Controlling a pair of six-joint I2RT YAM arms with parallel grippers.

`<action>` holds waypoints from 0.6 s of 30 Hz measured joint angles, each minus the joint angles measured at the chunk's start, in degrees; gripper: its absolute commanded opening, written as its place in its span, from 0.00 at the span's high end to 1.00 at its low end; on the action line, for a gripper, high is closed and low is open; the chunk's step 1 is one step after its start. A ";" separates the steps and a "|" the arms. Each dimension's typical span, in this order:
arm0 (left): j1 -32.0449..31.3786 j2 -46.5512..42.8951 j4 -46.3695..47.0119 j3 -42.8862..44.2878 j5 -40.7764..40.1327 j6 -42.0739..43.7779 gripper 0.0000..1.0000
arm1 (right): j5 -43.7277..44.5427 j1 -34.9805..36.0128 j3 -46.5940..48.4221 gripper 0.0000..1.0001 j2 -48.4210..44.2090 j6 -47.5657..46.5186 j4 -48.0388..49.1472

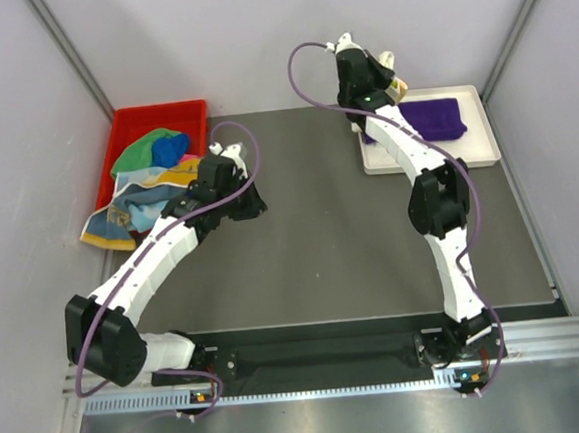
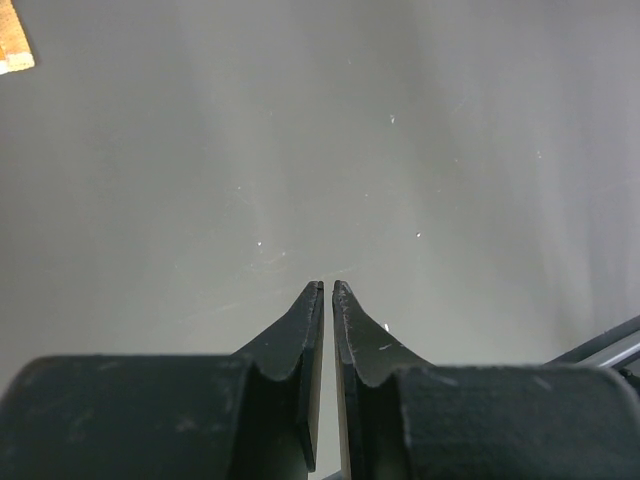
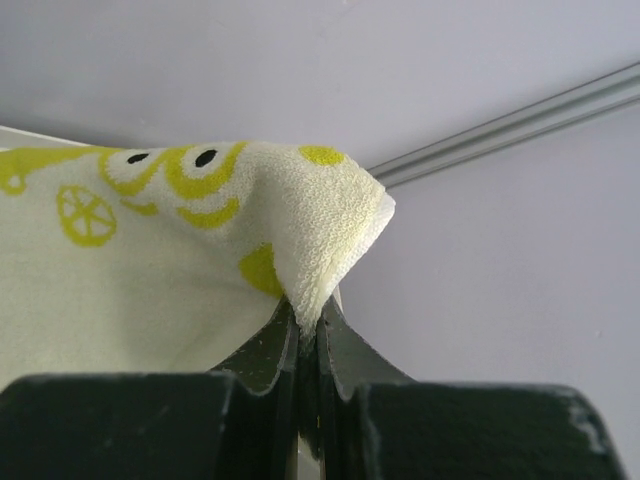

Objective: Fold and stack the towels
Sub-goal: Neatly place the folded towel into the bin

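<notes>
My right gripper (image 3: 308, 310) is shut on a bunched fold of the pale yellow printed towel (image 3: 200, 230), which hangs to the left of the fingers. From above, that gripper (image 1: 391, 76) is raised over the far left corner of the white tray (image 1: 480, 151). Only a scrap of the yellow towel (image 1: 398, 90) shows there. A folded purple towel (image 1: 434, 118) lies flat in the tray. My left gripper (image 2: 328, 285) is shut, a thin slit between its tips and nothing in it. It hovers well above bare table, just right of the towel pile (image 1: 152, 152).
A red bin (image 1: 127, 124) at the far left holds green and blue cloths. A multicoloured towel (image 1: 128, 209) spills over its near edge onto the table, and its orange corner (image 2: 12, 45) shows in the left wrist view. Pale walls enclose the dark table.
</notes>
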 measured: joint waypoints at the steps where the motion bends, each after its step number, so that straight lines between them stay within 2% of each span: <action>1: 0.00 0.11 0.15 0.00 0.13 0.00 0.87 | -0.46 -0.57 -0.52 1.00 -0.02 0.68 -0.24; 8: 0.00 1.79 0.57 0.00 0.42 0.00 0.87 | -7.37 -6.84 -3.30 0.97 -0.02 8.02 -2.54; 9: 0.00 2.14 0.52 0.00 0.46 0.00 0.87 | -8.94 -8.15 -3.56 0.94 0.00 9.46 -3.17; 12: 0.00 3.13 0.55 0.00 0.74 0.00 0.87 | -14.27 -12.55 -3.89 0.78 0.72 14.19 -4.11; 13: 0.00 3.54 0.59 0.00 0.76 0.00 0.86 | -16.02 -14.03 -4.02 0.68 1.11 15.76 -4.28; 15: 0.00 4.15 0.57 0.00 0.76 0.00 0.86 | -19.67 -16.81 -4.07 0.58 2.29 18.86 -4.44; 16: 0.00 4.46 0.57 0.00 0.76 0.02 0.86 | -21.49 -18.29 -4.09 0.46 3.17 20.55 -4.61; 18: 0.02 4.94 0.57 0.00 0.76 0.02 0.85 | -24.46 -20.44 -4.35 0.38 4.61 23.26 -5.01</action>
